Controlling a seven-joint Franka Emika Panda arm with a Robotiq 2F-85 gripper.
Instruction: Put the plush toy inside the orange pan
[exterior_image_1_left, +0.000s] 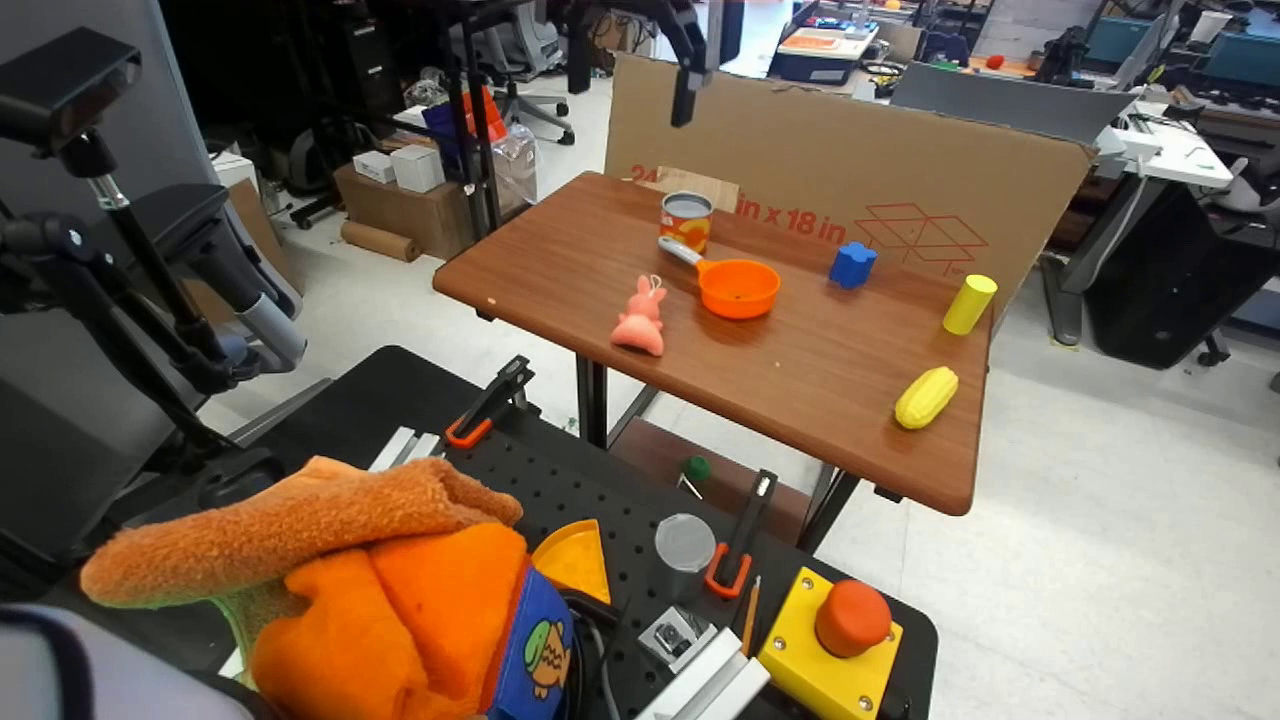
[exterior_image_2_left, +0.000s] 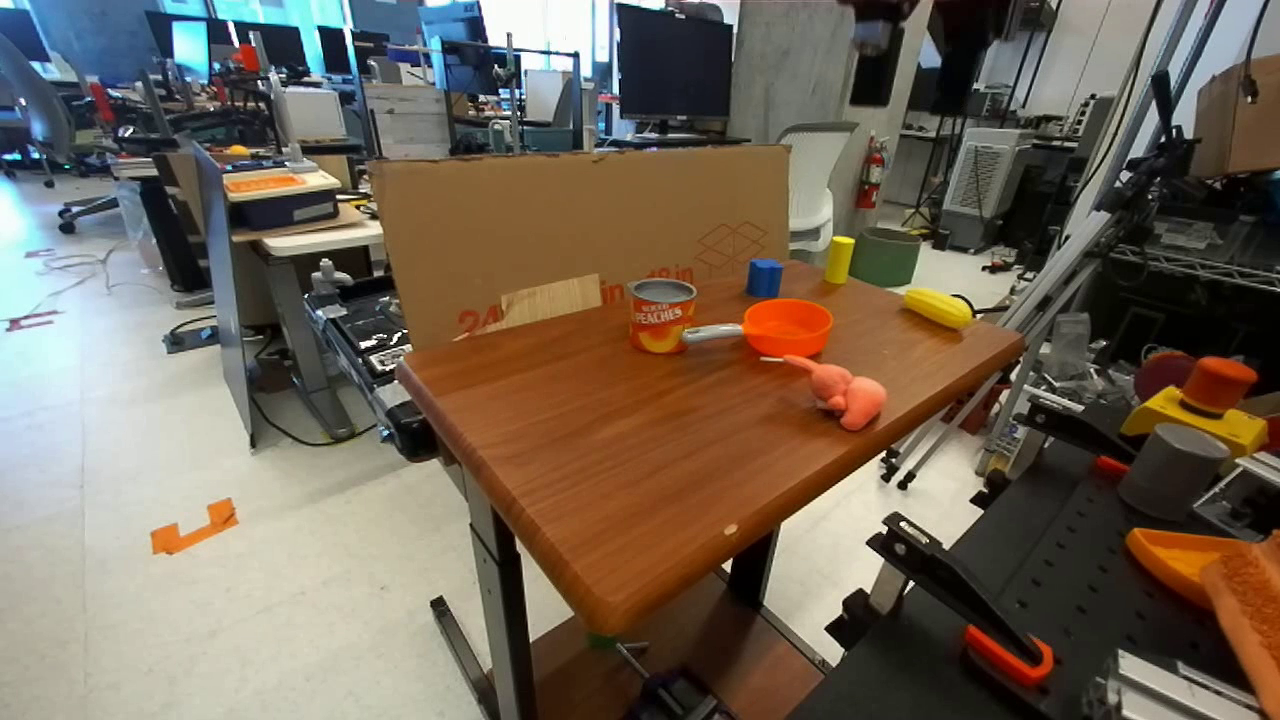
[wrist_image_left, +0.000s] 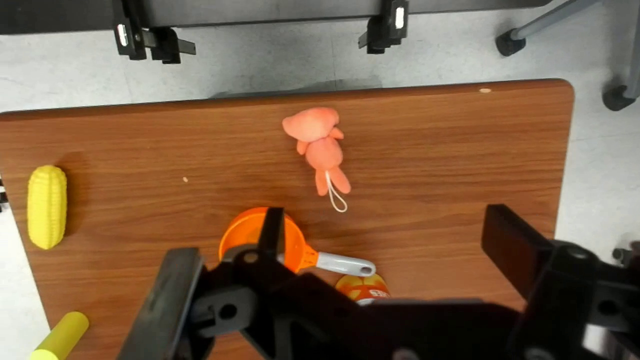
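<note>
The salmon-pink plush toy (exterior_image_1_left: 640, 322) lies near the table's edge in both exterior views (exterior_image_2_left: 848, 392). In the wrist view the toy (wrist_image_left: 324, 152) lies whole, its white loop pointing toward the gripper side. The orange pan (exterior_image_1_left: 738, 290) sits beside it with a grey handle; it also shows in an exterior view (exterior_image_2_left: 788, 330). The pan looks empty. In the wrist view one finger covers part of the pan (wrist_image_left: 296, 245). My gripper (wrist_image_left: 386, 210) is wide open and empty, high above the table. Its fingers show at the top of an exterior view (exterior_image_1_left: 632, 105).
A peach can (exterior_image_2_left: 660, 318) stands close to the pan's handle. A blue piece (exterior_image_1_left: 853, 266), a yellow cylinder (exterior_image_1_left: 969, 305) and a yellow corn (exterior_image_1_left: 926, 398) are farther along the wooden table (exterior_image_1_left: 800, 380). A cardboard sheet (exterior_image_1_left: 850, 160) stands along the far edge.
</note>
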